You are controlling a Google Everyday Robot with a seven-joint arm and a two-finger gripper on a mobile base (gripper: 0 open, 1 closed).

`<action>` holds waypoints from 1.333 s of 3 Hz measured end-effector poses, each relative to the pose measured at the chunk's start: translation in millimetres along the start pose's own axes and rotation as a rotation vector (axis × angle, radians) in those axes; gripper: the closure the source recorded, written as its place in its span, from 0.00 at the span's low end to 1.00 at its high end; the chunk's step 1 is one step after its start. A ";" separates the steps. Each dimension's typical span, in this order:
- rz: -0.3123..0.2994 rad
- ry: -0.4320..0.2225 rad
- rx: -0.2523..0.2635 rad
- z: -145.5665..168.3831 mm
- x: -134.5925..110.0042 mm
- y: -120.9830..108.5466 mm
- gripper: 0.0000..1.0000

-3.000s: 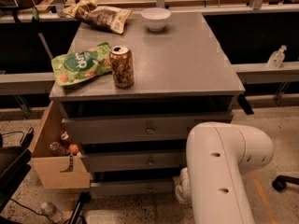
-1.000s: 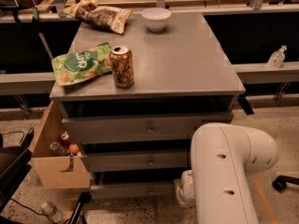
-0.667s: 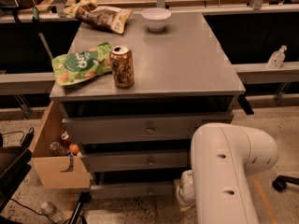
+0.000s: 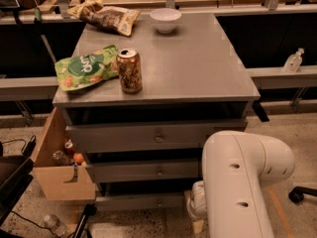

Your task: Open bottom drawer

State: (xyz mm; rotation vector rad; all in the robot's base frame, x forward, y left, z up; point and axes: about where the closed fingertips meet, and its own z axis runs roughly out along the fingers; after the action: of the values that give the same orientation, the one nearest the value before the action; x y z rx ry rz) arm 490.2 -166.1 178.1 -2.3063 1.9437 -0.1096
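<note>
Grey cabinet's (image 4: pixel 198 58) slim bottom drawer (image 4: pixel 129 202) is sitting shut; gripper (image 4: pixel 195 209) is hanging by its right end, grip unreadable. Best centring on the small round knob (image 4: pixel 159 201), then pulling straight.

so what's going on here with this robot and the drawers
A robot's white arm reaches down in front of a grey cabinet, right of its drawers. The bottom drawer does not look pulled out yet. The pincer is in view, partly hidden low behind the arm. A can and a green bag sit on top.
</note>
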 end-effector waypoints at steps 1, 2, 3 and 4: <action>0.000 0.000 -0.002 0.4 -0.4 0.8 0.49; 0.000 0.000 -0.001 -0.9 -0.4 0.6 0.73; 0.000 0.002 0.029 -11.5 5.5 -6.8 0.96; 0.000 0.003 0.030 -13.5 6.7 -7.1 1.00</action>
State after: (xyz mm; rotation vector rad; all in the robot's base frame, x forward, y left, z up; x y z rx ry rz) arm 496.4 -172.1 192.3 -2.2881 1.9300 -0.1416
